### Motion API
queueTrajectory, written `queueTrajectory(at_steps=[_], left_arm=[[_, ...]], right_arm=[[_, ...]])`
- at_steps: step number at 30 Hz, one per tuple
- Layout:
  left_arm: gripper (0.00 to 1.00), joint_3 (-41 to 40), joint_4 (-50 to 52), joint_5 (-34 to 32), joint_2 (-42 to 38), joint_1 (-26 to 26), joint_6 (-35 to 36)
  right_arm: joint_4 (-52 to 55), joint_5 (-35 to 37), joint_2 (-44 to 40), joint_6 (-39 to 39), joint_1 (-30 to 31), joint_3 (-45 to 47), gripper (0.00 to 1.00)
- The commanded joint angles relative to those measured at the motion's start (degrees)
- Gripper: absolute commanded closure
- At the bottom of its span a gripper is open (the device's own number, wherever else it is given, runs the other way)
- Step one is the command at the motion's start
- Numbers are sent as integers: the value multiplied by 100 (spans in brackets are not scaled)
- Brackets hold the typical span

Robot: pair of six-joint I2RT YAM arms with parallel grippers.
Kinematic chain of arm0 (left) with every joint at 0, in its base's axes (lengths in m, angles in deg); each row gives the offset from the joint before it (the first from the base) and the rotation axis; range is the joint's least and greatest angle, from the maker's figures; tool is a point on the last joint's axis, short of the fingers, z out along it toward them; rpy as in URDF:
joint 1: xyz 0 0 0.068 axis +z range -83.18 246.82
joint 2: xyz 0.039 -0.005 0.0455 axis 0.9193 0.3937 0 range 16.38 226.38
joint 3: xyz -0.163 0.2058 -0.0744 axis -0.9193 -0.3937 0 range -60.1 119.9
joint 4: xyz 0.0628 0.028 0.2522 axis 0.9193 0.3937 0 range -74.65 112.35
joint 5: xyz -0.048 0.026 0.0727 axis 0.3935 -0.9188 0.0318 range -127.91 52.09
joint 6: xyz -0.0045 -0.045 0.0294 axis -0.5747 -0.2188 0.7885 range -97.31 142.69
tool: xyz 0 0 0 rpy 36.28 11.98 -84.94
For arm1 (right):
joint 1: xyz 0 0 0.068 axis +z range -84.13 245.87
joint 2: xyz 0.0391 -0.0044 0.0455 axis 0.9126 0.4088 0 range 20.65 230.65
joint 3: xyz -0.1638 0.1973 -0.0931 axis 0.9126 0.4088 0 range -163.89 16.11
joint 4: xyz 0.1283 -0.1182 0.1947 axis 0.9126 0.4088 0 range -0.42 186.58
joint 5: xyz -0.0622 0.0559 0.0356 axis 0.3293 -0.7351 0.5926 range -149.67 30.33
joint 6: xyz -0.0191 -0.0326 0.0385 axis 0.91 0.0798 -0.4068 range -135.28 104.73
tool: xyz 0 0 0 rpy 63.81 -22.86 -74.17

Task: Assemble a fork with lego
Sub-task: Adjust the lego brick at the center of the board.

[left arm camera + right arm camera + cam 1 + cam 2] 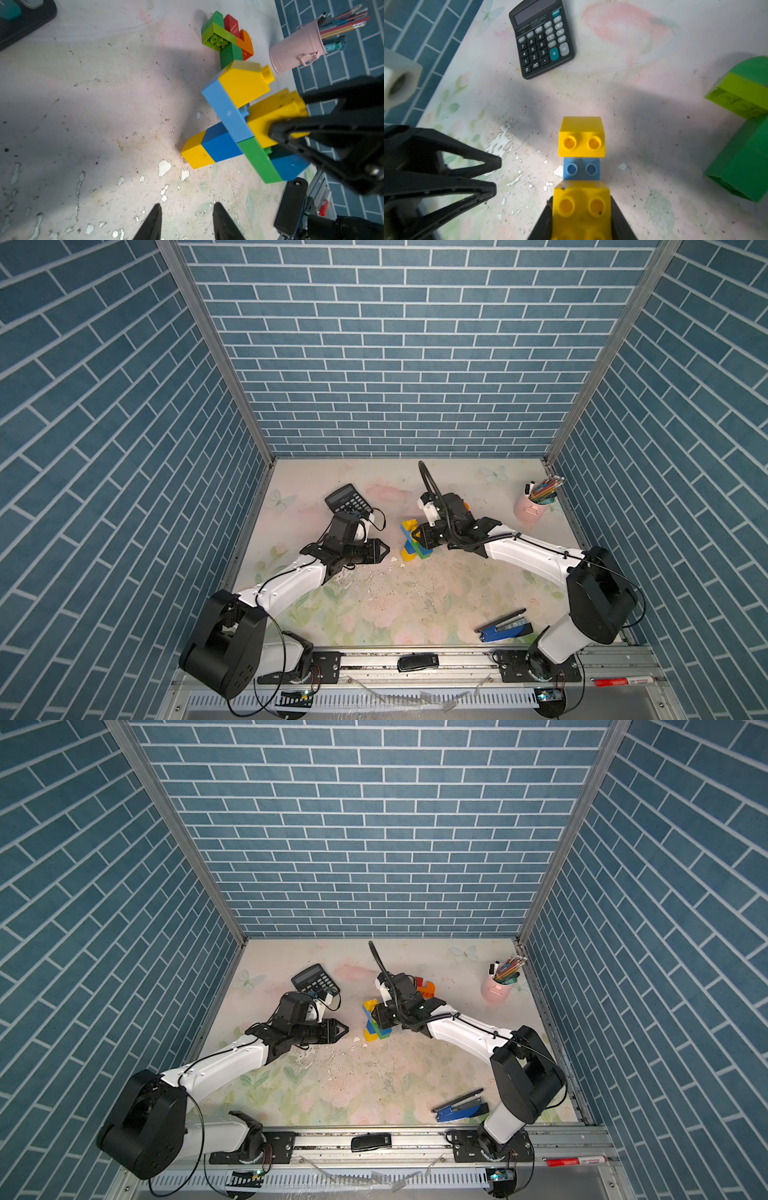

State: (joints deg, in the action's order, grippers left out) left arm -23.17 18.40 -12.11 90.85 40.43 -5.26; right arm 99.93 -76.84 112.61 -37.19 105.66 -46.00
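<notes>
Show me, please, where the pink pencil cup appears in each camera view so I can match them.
In a top view: pink pencil cup stands far right on the table, near the side wall.
In a top view: the cup stands there too.
Left wrist: the cup appears beyond the lego assembly, by the side wall.
Right wrist: not in it.
Shared landmark: the lego assembly, seen in all four.

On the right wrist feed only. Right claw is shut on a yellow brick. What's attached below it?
Observer: That yellow brick sits on a light blue bar joined to a green bar; a blue brick and a yellow end brick extend from the other side.
Operator: Green pile nearby, anything else in it?
Observer: A red brick and an orange brick sit against it.
Operator: Other clutter?
Observer: A pink cup holding pencils stands past that pile.
</notes>
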Motion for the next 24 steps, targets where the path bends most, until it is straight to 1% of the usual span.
queueTrajectory(at_steps=[1,2,5,8,10,13,14,18,20,21,24], left_arm=[[50,-278,-56,70,-158,-57,52],[48,-332,-82,73,-215,-57,39],[38,-473,-208,184,-347,-82,47],[29,-573,-327,248,-381,-149,48],[26,-612,-398,268,-357,-197,51],[25,-644,-475,237,-359,-226,27],[24,-647,-492,217,-348,-229,26],[24,-576,-515,248,-183,-244,61],[24,-520,-568,288,-41,-264,82],[24,-488,-587,313,22,-276,94],[24,-415,-707,355,231,-363,79]], right_arm=[[283,-2464,59,450,-553,-314,83],[439,-2970,201,549,-708,-437,84],[1211,-4044,734,1105,-1048,-930,84],[2287,-4616,1365,1899,-1190,-1615,83],[3137,-4764,1761,2540,-1197,-2175,81],[4309,-4734,2363,3398,-1193,-2995,80],[4517,-4702,2522,3539,-1201,-3181,80],[4972,-4597,3045,3810,-1224,-3780,78],[5434,-4601,3326,4131,-1228,-4159,76],[5527,-4596,3565,4163,-1226,-4269,76],[5575,-4611,3824,4156,-1227,-4498,73]])
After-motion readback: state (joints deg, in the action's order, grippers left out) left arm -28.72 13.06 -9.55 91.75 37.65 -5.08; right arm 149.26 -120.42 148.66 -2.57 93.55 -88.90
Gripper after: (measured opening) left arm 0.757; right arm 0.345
